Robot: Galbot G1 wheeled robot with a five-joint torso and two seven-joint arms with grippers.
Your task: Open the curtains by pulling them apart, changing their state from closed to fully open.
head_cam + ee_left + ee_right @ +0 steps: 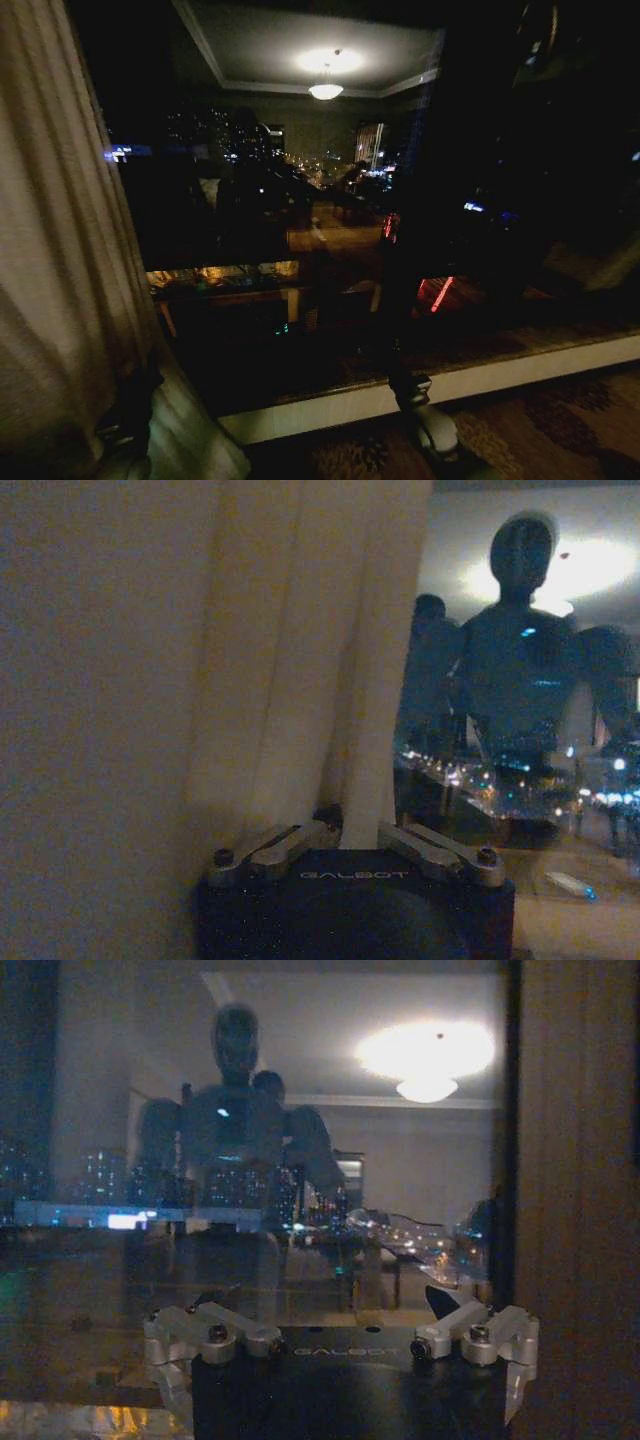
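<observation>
Step in hand: as I judge it, the parting pull; the dark window glass [330, 230] lies bare across the middle, so the opening is well along
Left curtain: the sheer cream curtain [60, 260] hangs bunched at my left, filling that side of the head view from top to floor
My left pincer: my left gripper [358, 832] sits low against that curtain, links drawn in, a fold of the pleats pinched between its fingers
My right pincer: my right gripper [345, 1335] faces the glass with its fingers spread wide and nothing in them; a dim vertical band at that side may be the other panel, I cannot tell
Next move: keep the pinched fold tight and carry it further out toward the frame, slowly so the thin cloth does not slip free
</observation>
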